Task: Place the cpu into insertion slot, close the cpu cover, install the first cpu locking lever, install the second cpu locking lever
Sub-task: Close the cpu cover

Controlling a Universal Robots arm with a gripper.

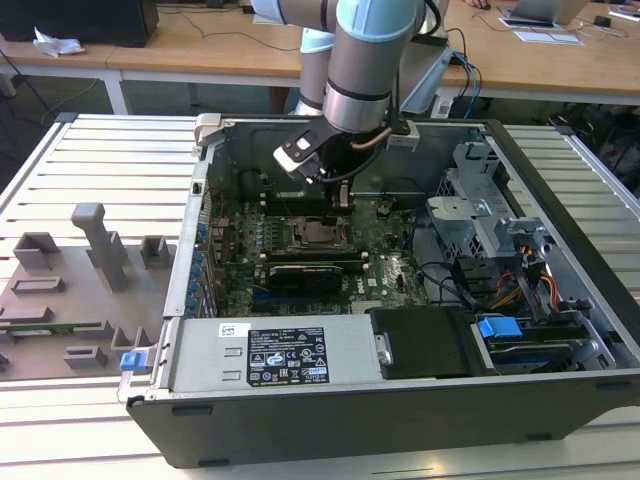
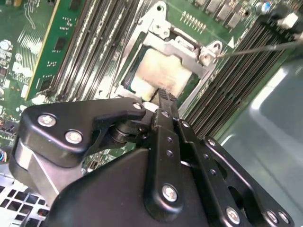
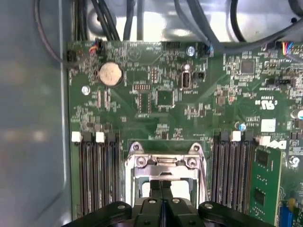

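1. cpu [image 2: 158, 71] is sitting in the insertion slot [image 1: 318, 236]. Its silver top shows through the window of the cpu cover [image 2: 184, 47], which looks folded down over it.
2. gripper [image 2: 164, 97] has its fingers pressed together, pinching nothing, with the tip right at the cover's edge.
3. My guess: the chip's light, stiff and fragile underneath. The cover's thin springy metal, so push on the frame, not the chip.
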